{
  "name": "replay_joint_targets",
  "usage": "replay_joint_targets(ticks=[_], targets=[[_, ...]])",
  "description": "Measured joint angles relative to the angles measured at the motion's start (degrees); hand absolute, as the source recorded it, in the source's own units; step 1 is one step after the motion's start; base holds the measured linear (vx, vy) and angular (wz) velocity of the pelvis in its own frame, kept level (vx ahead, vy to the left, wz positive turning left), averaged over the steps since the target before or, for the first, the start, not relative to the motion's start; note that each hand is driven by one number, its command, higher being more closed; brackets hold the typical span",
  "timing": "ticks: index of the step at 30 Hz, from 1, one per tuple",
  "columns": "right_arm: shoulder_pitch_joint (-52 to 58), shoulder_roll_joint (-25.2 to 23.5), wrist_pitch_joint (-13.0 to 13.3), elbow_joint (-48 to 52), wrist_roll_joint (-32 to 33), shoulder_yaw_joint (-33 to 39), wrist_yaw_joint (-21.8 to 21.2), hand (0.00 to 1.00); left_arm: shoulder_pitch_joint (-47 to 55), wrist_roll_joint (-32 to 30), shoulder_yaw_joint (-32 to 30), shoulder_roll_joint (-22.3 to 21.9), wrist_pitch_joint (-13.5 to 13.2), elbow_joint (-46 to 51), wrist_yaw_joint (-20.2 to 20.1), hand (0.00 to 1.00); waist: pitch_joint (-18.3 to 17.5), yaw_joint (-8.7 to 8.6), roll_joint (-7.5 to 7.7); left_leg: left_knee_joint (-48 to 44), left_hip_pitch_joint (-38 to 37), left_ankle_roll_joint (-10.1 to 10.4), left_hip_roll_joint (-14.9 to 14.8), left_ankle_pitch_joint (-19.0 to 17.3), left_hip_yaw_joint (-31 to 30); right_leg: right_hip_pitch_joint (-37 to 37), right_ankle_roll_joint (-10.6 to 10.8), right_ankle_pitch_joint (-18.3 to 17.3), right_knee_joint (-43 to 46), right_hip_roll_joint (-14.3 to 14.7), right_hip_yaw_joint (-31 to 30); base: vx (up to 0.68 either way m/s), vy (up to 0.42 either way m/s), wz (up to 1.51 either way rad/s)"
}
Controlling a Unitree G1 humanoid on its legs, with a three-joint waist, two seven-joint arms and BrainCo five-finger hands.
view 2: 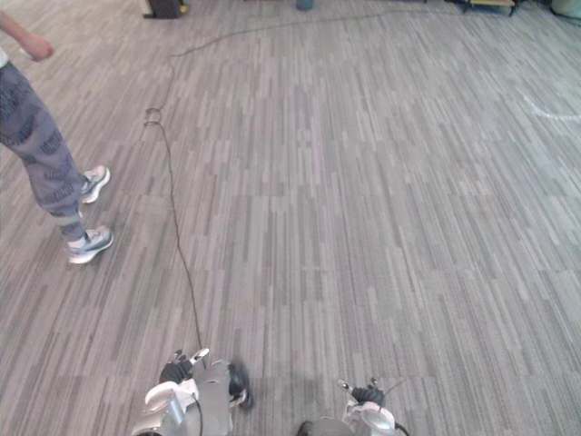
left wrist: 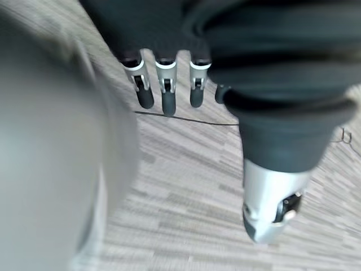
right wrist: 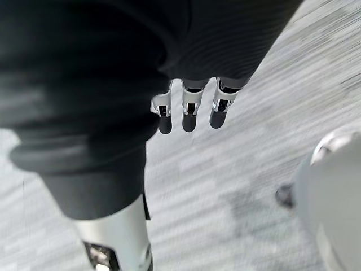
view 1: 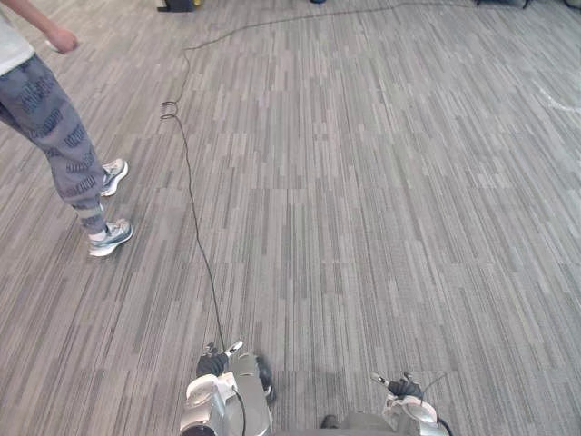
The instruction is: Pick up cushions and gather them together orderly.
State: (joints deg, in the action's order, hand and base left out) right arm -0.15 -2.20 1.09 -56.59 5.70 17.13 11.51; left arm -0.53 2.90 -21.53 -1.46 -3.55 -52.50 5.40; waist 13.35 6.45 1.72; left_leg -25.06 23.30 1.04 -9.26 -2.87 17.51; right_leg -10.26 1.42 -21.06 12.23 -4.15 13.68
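Your left robot hand (left wrist: 168, 99) and right robot hand (right wrist: 189, 116) hang with fingers straight and apart, holding nothing, over the carpet floor (view 1: 381, 200). A person (view 1: 54, 136) stands at the left, cut off by the edge, their trouser print too small to read.

We see bright, even, diffuse light falling from overhead on the grey carpet (view 1: 381, 209). Shadows are soft and faint, as beneath the person's shoes (view 1: 111, 238); the far carpet looks slightly paler.
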Motion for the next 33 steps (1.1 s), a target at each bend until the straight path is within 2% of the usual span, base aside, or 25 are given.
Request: replay_joint_targets(ticks=[1, 2, 4, 5, 6, 7, 8, 9, 10, 11, 13, 15, 17, 18, 19, 20, 21, 22, 23, 24, 25, 28, 30, 31, 33], targets=[[-0.4, -1.5, -0.1, -1.0, 0.0, -1.1, -0.2, 0.00, 0.1, 0.5, 0.1, 1.0, 0.0, 0.2, 0.0, 0.00, -1.2, -0.09, 1.87, -0.8, -0.3, -2.1, 0.8, -2.0, 1.1, 0.3, -1.0, 1.4, -0.2, -1.9, -2.8, 0.68, 0.220, -0.67], [-0.5, -1.5, -0.2, -1.0, -0.1, -1.1, -0.2, 0.00, -0.1, 0.5, 0.1, 1.0, 0.0, 0.3, 0.0, 0.00, -1.1, -0.15, 2.06, -2.3, -0.3, -2.6, 0.7, -3.1, 1.2, 0.4, -0.9, 2.7, 0.2, -2.0, -3.8, 0.68, 0.268, -0.19], [0.0, -1.6, -0.1, -0.5, -0.2, -0.2, -0.2, 0.00, 0.0, 1.0, 0.3, 2.6, 0.3, -0.2, -0.1, 0.00, -1.5, 0.04, 4.41, -5.9, -3.9, -5.0, 1.1, -6.3, 3.0, 1.4, 2.0, 7.6, 8.2, -4.3, -7.3, 0.68, 0.287, -0.36], [0.0, -1.6, 0.0, -0.4, -0.2, -0.2, -0.2, 0.00, 0.2, 1.2, 0.7, 2.8, 0.4, -0.5, -0.1, 0.00, -1.6, 0.06, 4.64, -5.6, -5.3, -5.3, 1.1, -6.6, 3.6, 2.3, 2.7, 8.8, 11.4, -4.6, -7.9, 0.53, 0.169, -0.74], [0.1, -1.6, 0.6, 0.4, -0.6, -0.3, -0.2, 0.00, 0.2, 1.5, 2.3, 3.4, 0.6, -1.3, 0.0, 0.00, -1.5, -0.07, 4.54, -4.2, -10.0, -5.8, 0.9, -7.6, 4.2, 6.8, 5.3, 12.4, 24.9, -5.4, -8.8, 0.48, 0.106, -0.95], [0.7, -1.5, 1.0, 1.4, -0.9, -0.5, -0.4, 0.00, 0.2, 1.8, 4.0, 3.4, 0.6, -1.8, -0.1, 0.00, -1.3, -0.13, 3.93, -1.6, -15.1, -4.8, 0.8, -9.9, 4.1, 11.9, 6.8, 13.2, 38.2, -6.1, -7.4, 0.46, 0.074, -1.00], [1.1, -1.5, 1.2, 1.8, -1.1, -0.5, -0.4, 0.00, 0.1, 1.8, 4.8, 3.4, 0.6, -2.1, -0.1, 0.00, -1.2, -0.31, 3.30, -0.1, -17.5, -3.9, 0.7, -11.1, 4.1, 13.9, 6.3, 12.9, 42.7, -6.5, -6.3, 0.38, 0.022, -0.84], [1.5, -1.5, 1.2, 2.0, -1.3, -0.4, -0.5, 0.00, -0.1, 1.8, 5.8, 3.3, 0.6, -2.5, -0.1, 0.00, -1.5, -0.69, 2.80, 2.5, -20.9, -1.8, 0.7, -13.0, 4.4, 17.1, 4.8, 11.9, 47.8, -7.3, -3.7, 0.48, -0.006, -0.87], [1.7, -1.5, 0.7, 2.1, -1.3, -0.5, -0.9, 0.00, -0.5, 1.8, 6.4, 3.3, 0.7, -3.4, -0.1, 0.00, -1.7, -1.06, 3.26, 5.5, -25.5, 0.2, 0.8, -14.6, 6.9, 21.8, 1.7, 9.4, 50.4, -8.8, 0.2, 0.56, -0.035, -1.04], [1.8, -1.5, 0.7, 3.1, -1.3, -0.3, -0.9, 0.00, -0.9, 1.8, 6.5, 3.1, 0.7, -4.2, -0.2, 0.00, -1.7, -1.64, 3.29, 6.8, -28.6, 1.0, 0.2, -15.3, 9.1, 25.4, 0.0, 6.8, 48.1, -8.9, 3.8, 0.54, -0.048, -0.93], [1.6, -1.5, 1.0, 4.1, -1.3, -0.1, -1.1, 0.00, -1.1, 1.8, 6.9, 2.8, 0.7, -4.7, -0.3, 0.00, -1.6, -3.24, 2.89, 8.4, -32.6, 1.7, -1.3, -15.8, 12.1, 29.2, -1.0, 4.8, 40.5, -8.8, 9.8, 0.43, -0.072, -0.72], [1.1, -1.1, 1.1, 4.1, -1.3, 0.5, -1.6, 0.00, -1.6, 1.8, 7.4, 2.8, 0.8, -5.8, -0.4, 0.00, -1.5, -3.91, 2.64, 11.3, -37.1, 2.0, -2.2, -15.6, 15.8, 32.5, -1.5, 6.2, 28.4, -8.7, 15.8, 0.47, -0.087, -0.65], [1.1, 0.1, 0.6, 2.4, -2.4, 0.7, -2.0, 0.00, -0.9, 1.7, 7.8, 2.9, 1.0, -7.5, -0.6, 0.00, -1.6, -3.96, 2.92, 16.3, -43.7, 4.8, -0.5, -14.0, 18.3, 33.1, -3.5, 15.0, 11.8, -8.2, 20.4, 0.59, -0.096, -0.44], [1.2, 0.4, 0.6, 1.9, -2.6, 0.7, -2.1, 0.00, -0.9, 1.6, 7.7, 3.0, 1.1, -7.6, -0.6, 0.00, -1.6, -3.99, 2.83, 16.6, -45.1, 5.2, -0.4, -13.8, 18.2, 32.9, -7.7, 19.1, 12.2, -8.0, 19.9, 0.73, -0.167, -0.55], [0.9, 1.9, 0.2, 1.7, -3.5, 0.8, -2.3, 0.00, -0.6, 1.5, 7.0, 2.4, 1.3, -7.8, -0.6, 0.00, -2.2, -4.13, 0.54, 14.3, -46.9, 9.1, -3.7, -11.5, 17.8, 33.0, -11.5, 15.9, 17.0, -6.1, 19.5, 0.64, -0.239, -0.50], [0.9, 2.3, 0.4, 2.2, -3.5, 1.4, -2.6, 0.00, -0.6, 0.4, 7.0, 2.2, 1.4, -7.8, -0.6, 0.00, -2.2, -4.82, -0.99, 5.6, -44.2, 11.0, -7.4, -9.2, 14.8, 32.5, -11.6, 12.1, 18.9, -4.3, 19.3, 0.76, -0.308, -0.52], [0.8, 2.3, 0.5, 2.3, -3.5, 2.0, -2.6, 0.00, -0.7, 0.3, 7.0, 2.0, 1.4, -7.7, -0.6, 0.00, -1.9, -4.85, -1.48, 1.2, -42.7, 10.4, -8.9, -7.8, 13.2, 32.0, -11.7, 11.2, 19.0, -3.4, 19.2, 0.59, -0.286, -0.44], [0.6, 2.4, 0.5, 2.7, -3.5, 2.7, -2.5, 0.00, -0.9, -0.1, 6.0, 1.4, 1.5, -7.5, -0.7, 0.00, -1.2, -4.67, -3.55, -16.6, -35.4, 5.5, -14.0, -4.1, 6.8, 28.8, -11.4, 9.3, 17.7, -0.2, 18.4, 0.45, -0.190, -0.44], [0.6, 2.5, 0.4, 2.7, -3.5, 2.8, -2.4, 0.00, -1.0, -0.1, 5.6, 0.9, 1.5, -7.3, -0.7, 0.00, -0.8, -4.65, -3.99, -22.2, -33.3, 4.0, -15.0, -4.2, 5.1, 27.5, -11.5, 8.8, 16.9, 0.9, 17.9, 0.54, -0.184, -0.75], [0.4, 2.5, -0.1, 2.2, -3.5, 2.3, -2.1, 0.00, -0.9, -0.1, 4.4, 0.2, 1.4, -5.9, -0.7, 0.00, -0.4, -4.23, -4.22, -34.5, -27.0, 4.1, -15.0, -5.9, 0.4, 22.4, -11.9, 7.7, 13.7, 3.9, 15.8, 0.51, -0.136, -0.82], [0.4, 2.4, -0.3, 1.4, -3.4, 0.9, -2.1, 0.00, -0.6, 0.2, 4.5, 0.3, 1.4, -4.7, -0.8, 0.00, 0.0, -3.63, -3.41, -38.5, -22.1, 4.8, -13.0, -8.6, -1.7, 17.1, -11.8, 6.9, 10.3, 5.5, 13.7, 0.50, -0.128, -0.84], [0.0, 1.8, -0.7, 0.9, -3.3, -2.8, -2.1, 0.00, 0.0, 2.1, 4.6, 0.6, 0.7, -1.9, -1.1, 0.00, -0.4, -2.64, -1.69, -30.9, -10.7, 2.4, -8.7, -13.0, -2.1, 8.7, -9.5, 5.2, 4.0, 8.4, 7.2, 0.42, -0.097, -0.92], [-0.3, 0.9, -0.7, 0.8, -3.4, -4.1, -2.2, 0.00, 0.9, 2.9, 4.3, 0.6, 0.0, -0.8, -1.1, 0.00, -0.3, -1.85, -1.88, -21.2, -6.3, 1.7, -5.6, -13.7, -3.3, 5.0, -8.8, 4.6, 2.4, 8.9, 2.9, 0.53, 0.030, -1.30], [-0.4, 0.3, -0.7, 0.6, -3.3, -4.2, -2.1, 0.00, 1.4, 3.0, 3.5, 0.3, 0.0, -0.9, -1.1, 0.00, -0.3, -1.23, -1.93, -12.6, -4.9, 2.3, -2.9, -13.3, -5.1, 2.7, -7.6, 3.8, 1.5, 8.9, -1.1, 0.53, 0.079, -1.42], [-0.3, 0.0, -0.7, 0.3, -3.3, -4.9, -2.0, 0.00, 1.9, 3.8, 2.4, 0.0, -0.2, -1.0, -1.0, 0.00, -0.3, -0.52, -1.96, -5.5, -3.0, 3.3, -1.0, -11.8, -7.7, 0.2, -6.8, 2.5, 0.4, 8.8, -4.7, 0.58, 0.201, -1.27]])
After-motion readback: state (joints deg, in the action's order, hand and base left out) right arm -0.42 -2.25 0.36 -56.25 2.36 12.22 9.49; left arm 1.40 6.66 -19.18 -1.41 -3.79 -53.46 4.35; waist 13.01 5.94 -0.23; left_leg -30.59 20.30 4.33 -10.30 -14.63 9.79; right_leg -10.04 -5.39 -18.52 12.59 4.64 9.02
